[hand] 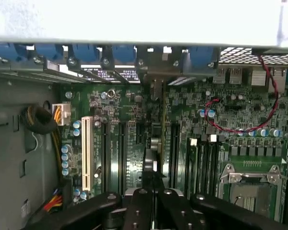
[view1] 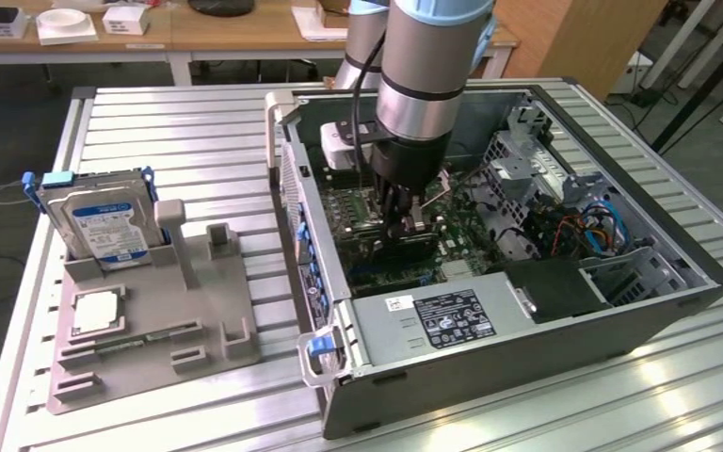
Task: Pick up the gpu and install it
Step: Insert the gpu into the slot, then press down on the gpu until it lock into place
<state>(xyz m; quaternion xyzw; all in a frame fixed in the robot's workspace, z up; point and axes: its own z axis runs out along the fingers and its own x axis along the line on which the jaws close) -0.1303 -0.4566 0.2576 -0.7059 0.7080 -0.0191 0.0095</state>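
Surface: a ribbed silver aluminium table (view1: 185, 122), standing in a workshop room with wooden desks (view1: 211, 38) behind it carrying small white boxes.

On the table, toward the exterior view's left: a grey moulded parts holder (view1: 148, 320). It carries a boxy silver hard drive with a blue-and-white label (view1: 101, 221) standing upright, a square silver processor chip (view1: 95, 311) lying flat, and a narrow green memory stick (view1: 136, 341) lying flat near the holder's front edge.

Toward the exterior view's right: an open black and grey computer tower case (view1: 500, 320) lying on its side, its green motherboard (hand: 134, 139) exposed, with a white expansion slot (hand: 86, 153) and a red looped wire (hand: 230, 127).

Task item: the thin flat green-and-black gpu card (view1: 402, 247), inside the case, standing on edge over the motherboard. Its long axis appears to run toward the case's rear slot wall, though the wrist view shows it edge-on (hand: 156, 143) and dark, so this is uncertain.

Arm: the black two-fingered gripper (view1: 402, 218) reaches straight down into the case, fingers (hand: 139, 206) pinched on the card's upper edge.
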